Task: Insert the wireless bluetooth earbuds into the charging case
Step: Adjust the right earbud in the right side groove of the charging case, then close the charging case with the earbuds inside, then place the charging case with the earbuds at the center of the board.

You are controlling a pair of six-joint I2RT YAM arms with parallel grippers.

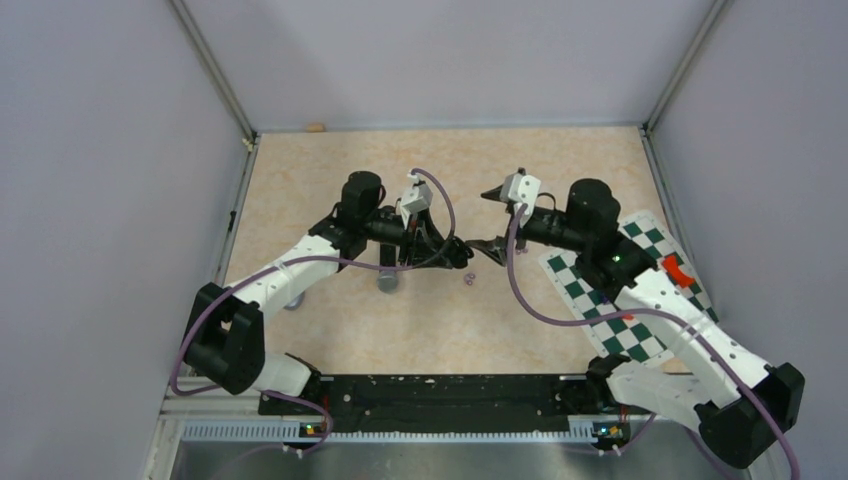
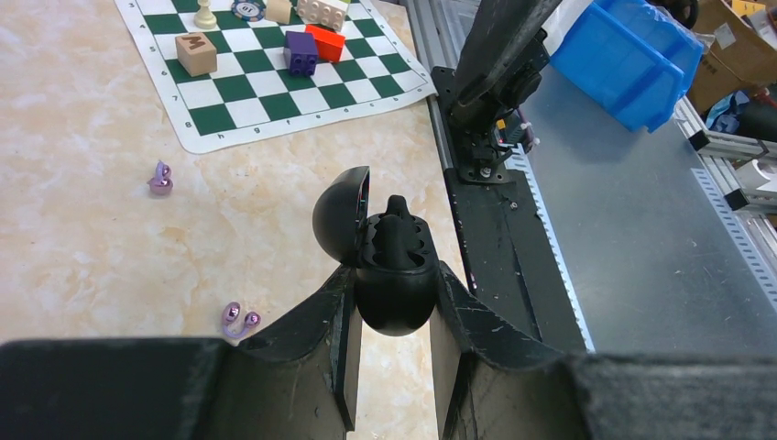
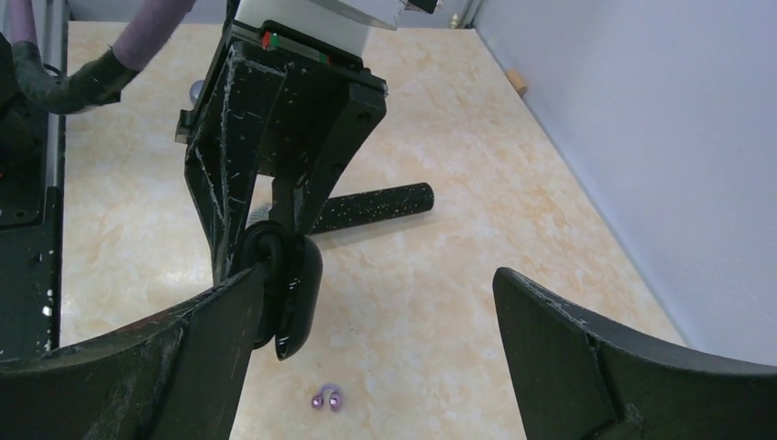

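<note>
Fingers of the left end effector (image 2: 394, 284) were pressed against both sides of the charging case (image 2: 392, 316), pinching the round black shell with its lid (image 2: 339, 213) hinged open. A black piece (image 2: 397, 213) stood up from the open mouth. Black on black, its shape could not be made out. The case hung above the middle of the table (image 1: 330, 190), clear of the surface.

The right end effector (image 3: 380, 284) faced it from the right side, its fingers (image 3: 605, 367) spread wide with nothing between them. In the right wrist view one of those fingers sat just beside the case; whether they touched could not be told.

Below, a purple earbud (image 2: 238, 318) lay on the table near the middle, a little toward the near edge from the case. A second purple earbud (image 2: 161, 179) lay apart from it, toward the right edge, between the case and the chessboard mat (image 1: 585, 290).

The microphone (image 3: 376, 206) lay flat just left of the middle, beyond the left end effector, its grey head toward the near edge.

The mat stretched along the right edge toward the near right corner, partly under the right arm. On it stood a red block (image 2: 325, 41), a purple block (image 2: 300, 50) touching it, and a wooden block (image 2: 197, 53) marked M, well apart from both earbuds.
</note>
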